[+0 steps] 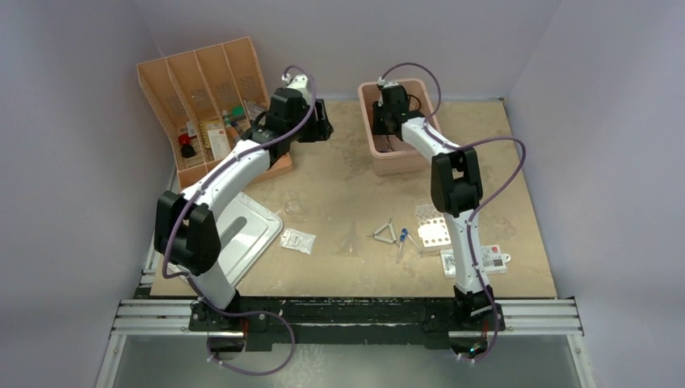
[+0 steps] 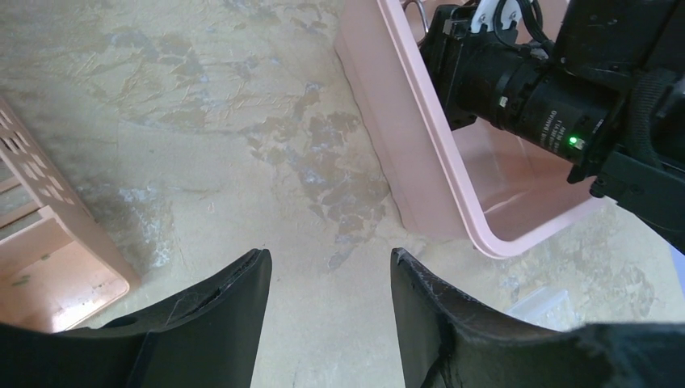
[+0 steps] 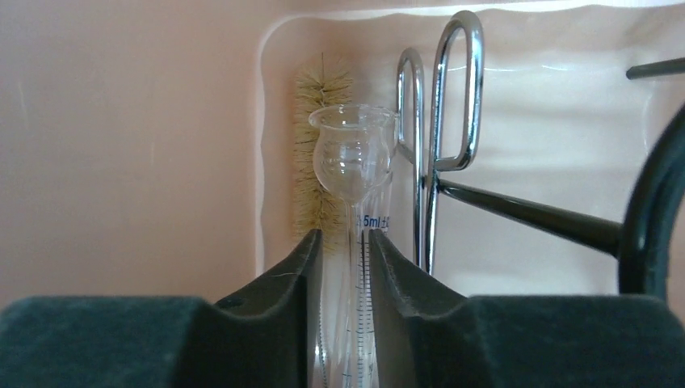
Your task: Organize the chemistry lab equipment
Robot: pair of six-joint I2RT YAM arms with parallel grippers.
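Note:
My right gripper (image 1: 386, 121) (image 3: 346, 238) is down inside the pink tub (image 1: 396, 162), part open around a clear glass tube (image 3: 353, 153) with a bulb-shaped top. Beside the tube in the tub lie a bristle brush (image 3: 323, 162), metal loop handles (image 3: 452, 97) and the black wire ring tripod (image 3: 533, 214). My left gripper (image 1: 323, 123) (image 2: 329, 267) hangs open and empty over bare table between the orange tray (image 2: 48, 267) and the tub's rim (image 2: 420, 162). On the near table lie a clay triangle, a blue-tipped dropper (image 1: 402, 240), a clear well rack (image 1: 432, 232) and a clear packet (image 1: 297, 239).
The orange divided tray (image 1: 174, 89) at the back left holds several small items. A white flat lid (image 1: 250, 230) lies under the left arm. More packets (image 1: 489, 259) sit by the right arm's base. A faint clear glass piece (image 1: 350, 241) lies near the clay triangle.

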